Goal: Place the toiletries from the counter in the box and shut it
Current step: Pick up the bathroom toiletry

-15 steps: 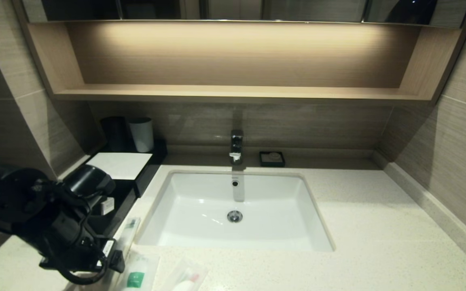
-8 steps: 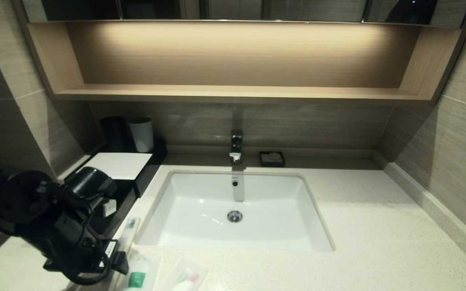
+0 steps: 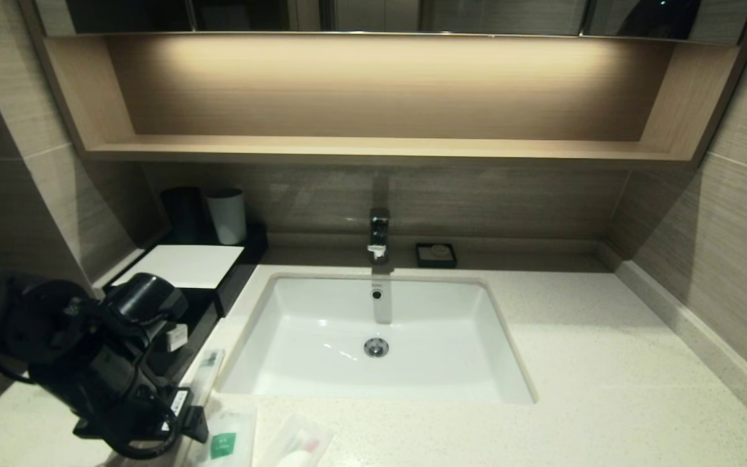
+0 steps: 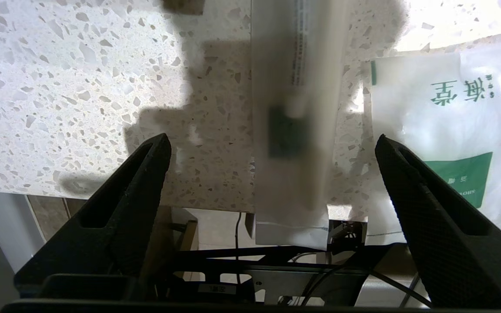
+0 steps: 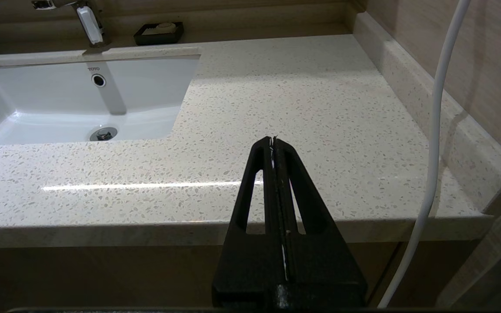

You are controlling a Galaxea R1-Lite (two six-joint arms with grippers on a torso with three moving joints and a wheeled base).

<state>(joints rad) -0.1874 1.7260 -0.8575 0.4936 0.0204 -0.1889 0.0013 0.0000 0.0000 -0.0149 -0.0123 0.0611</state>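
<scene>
My left gripper [image 4: 272, 139] is open over the counter's [image 3: 581, 363] front left edge. A long toothbrush pack [image 4: 294, 108] lies between its fingers, untouched, one end past the edge. A sachet with a green label [image 4: 450, 130] lies beside one finger. In the head view the left arm hides the gripper; the toothbrush pack [image 3: 208, 376] lies left of the sink, the sachet [image 3: 223, 444] and a packet with a pink-red mark [image 3: 302, 447] in front of its left part. The black box with the white top [image 3: 185, 266] stands at the back left, its drawer [image 3: 201, 318] pulled out. My right gripper [image 5: 273, 141] is shut and empty by the counter's front right edge.
The white sink [image 3: 377, 337] with its faucet [image 3: 379, 237] fills the middle of the counter. A black tumbler [image 3: 182, 214] and a white tumbler [image 3: 227, 215] stand behind the box. A small black dish [image 3: 436, 254] is by the back wall. A white cable [image 5: 433, 152] hangs by the right gripper.
My left arm has hardly moved and is still over the toothbrush pack and sachet. The sachet has shifted a little to the right. Nothing else has moved.
</scene>
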